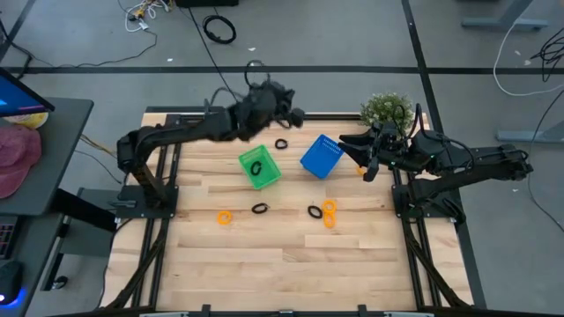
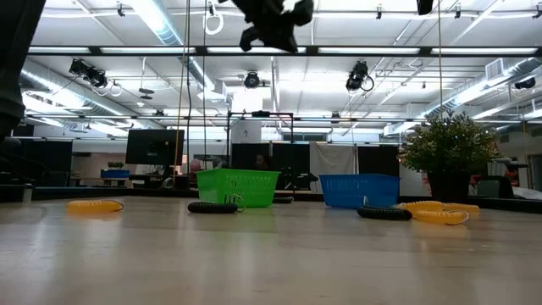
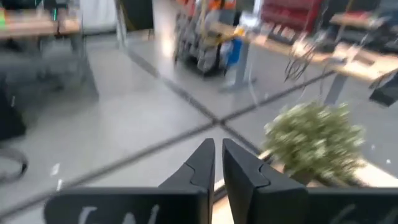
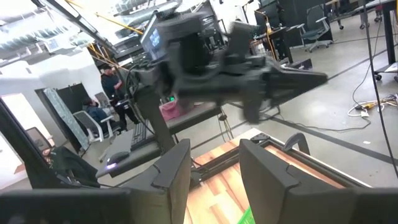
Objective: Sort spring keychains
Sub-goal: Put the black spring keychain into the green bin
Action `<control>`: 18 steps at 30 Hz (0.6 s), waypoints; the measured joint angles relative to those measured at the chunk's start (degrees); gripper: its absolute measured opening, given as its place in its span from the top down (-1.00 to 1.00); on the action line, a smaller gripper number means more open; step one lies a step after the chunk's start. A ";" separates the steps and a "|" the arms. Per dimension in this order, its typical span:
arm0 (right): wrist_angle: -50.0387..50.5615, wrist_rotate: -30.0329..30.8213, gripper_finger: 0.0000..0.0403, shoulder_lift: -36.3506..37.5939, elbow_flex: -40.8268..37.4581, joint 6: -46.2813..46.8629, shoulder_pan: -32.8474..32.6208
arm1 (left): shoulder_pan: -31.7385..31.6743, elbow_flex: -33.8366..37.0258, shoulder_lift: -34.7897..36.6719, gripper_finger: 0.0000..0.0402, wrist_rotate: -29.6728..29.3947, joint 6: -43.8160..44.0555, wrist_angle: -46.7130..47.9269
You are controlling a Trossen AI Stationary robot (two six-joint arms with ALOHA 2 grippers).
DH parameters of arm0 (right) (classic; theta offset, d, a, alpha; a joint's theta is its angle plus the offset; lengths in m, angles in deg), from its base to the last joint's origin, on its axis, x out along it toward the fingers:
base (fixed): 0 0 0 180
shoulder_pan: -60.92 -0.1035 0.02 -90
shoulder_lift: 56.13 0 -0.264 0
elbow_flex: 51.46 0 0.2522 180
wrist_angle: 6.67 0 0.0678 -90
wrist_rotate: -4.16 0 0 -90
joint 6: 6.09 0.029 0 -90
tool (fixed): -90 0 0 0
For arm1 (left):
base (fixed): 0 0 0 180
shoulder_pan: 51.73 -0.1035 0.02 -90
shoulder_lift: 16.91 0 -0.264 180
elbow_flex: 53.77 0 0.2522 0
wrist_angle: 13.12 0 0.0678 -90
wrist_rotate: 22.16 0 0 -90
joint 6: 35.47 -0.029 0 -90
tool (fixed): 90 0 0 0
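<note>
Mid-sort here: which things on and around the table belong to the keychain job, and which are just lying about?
Job:
- black coiled keychain in the green plastic basket
- loose black coiled keychains
- orange coiled keychains
- blue plastic basket, upright
- left gripper, shut, empty
- right gripper

Lying about:
- small potted plant
- black cable coil on the floor
- pink cap

My overhead camera looks straight down on the tabletop point(image 1: 282, 264); my low one looks level across it, both showing the green basket point(image 1: 259, 167).
</note>
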 joint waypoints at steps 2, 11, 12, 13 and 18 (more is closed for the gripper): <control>0.01 0.00 0.30 0.01 0.00 0.00 0.01 | -2.58 -2.74 -1.07 0.73 2.77 3.20 4.75; 0.08 -0.02 0.30 0.01 0.00 0.00 0.00 | -13.61 -18.24 -9.33 0.17 21.43 11.19 33.45; 0.08 -0.02 0.30 0.01 0.00 0.00 0.01 | -14.34 -19.38 -10.49 0.11 22.76 11.22 36.26; 0.15 -0.02 0.30 0.01 0.00 0.00 0.01 | -14.92 -20.44 -11.66 0.06 24.12 11.23 38.27; 0.58 -0.04 0.30 0.01 0.00 0.00 0.00 | -16.52 -22.67 -15.82 -0.11 30.17 13.58 43.88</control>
